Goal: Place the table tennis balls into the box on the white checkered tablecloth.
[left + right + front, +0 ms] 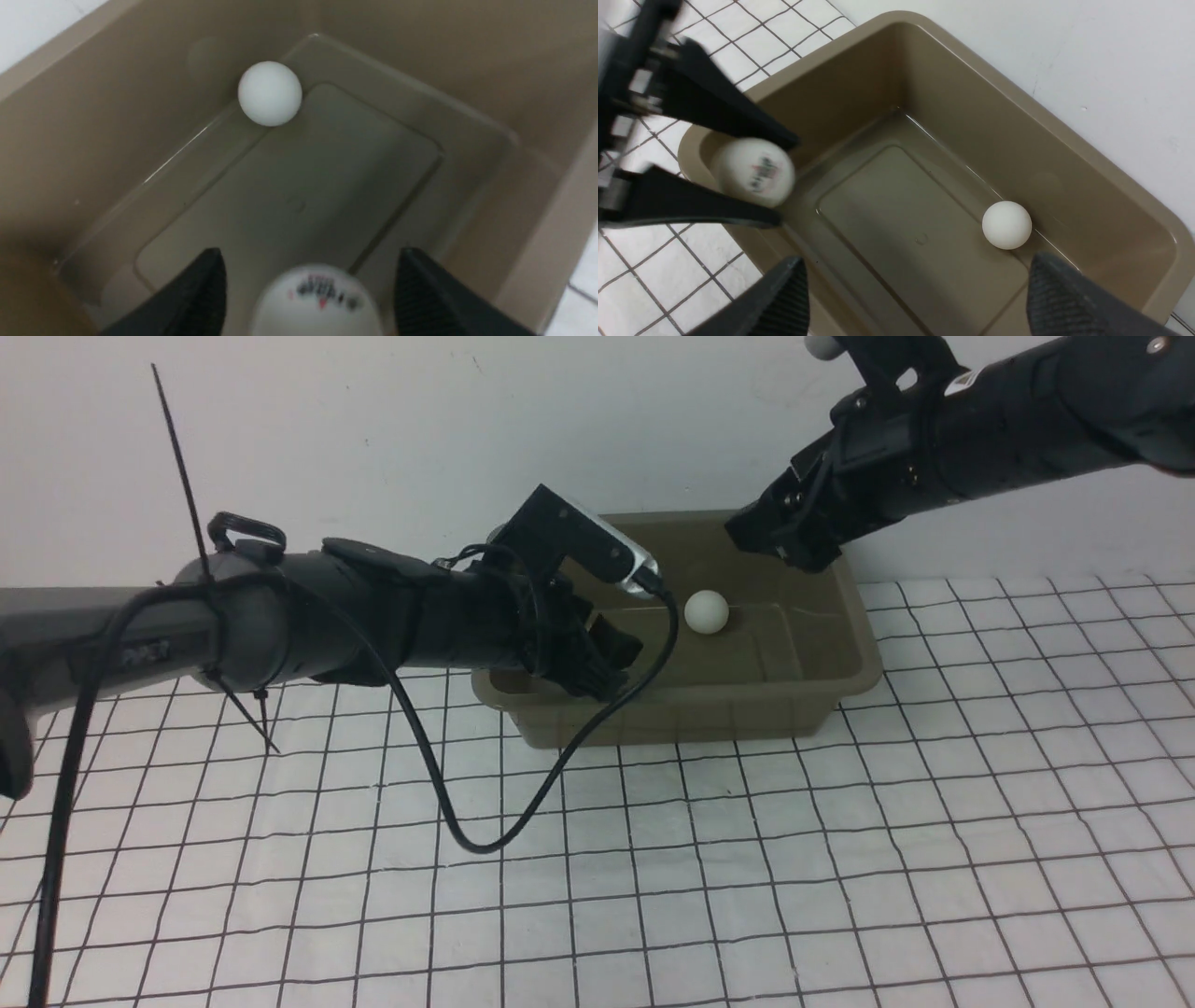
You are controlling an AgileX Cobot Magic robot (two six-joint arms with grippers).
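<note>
At the left end of the rectangular olive-grey plastic tub (700, 714) (93, 140) (859, 79), which stands on the white cloth tablecloth gridded with thin black lines (840, 859) (640, 289), the left gripper (607, 663) (309, 252) (784, 179) reaches over the rim. Its black jaws are spread. Between them lies a small white table tennis ball bearing a red and dark printed mark (317, 298) (754, 170). The left wrist view shows a narrow gap on each side of this printed ball, so neither jaw pinches it. It is above the tub floor, not resting on it. In the front view it is hidden behind the gripper.

A second, plain matte white table tennis ball (706, 611) (269, 93) (1007, 225) sits on the tub floor at the foot of the far long wall, well apart from the printed ball. The right gripper (784, 537) (917, 259) hangs above the tub's far right end, its jaws spread wide and holding nothing; the plain ball lies below, nearer one jaw.
</note>
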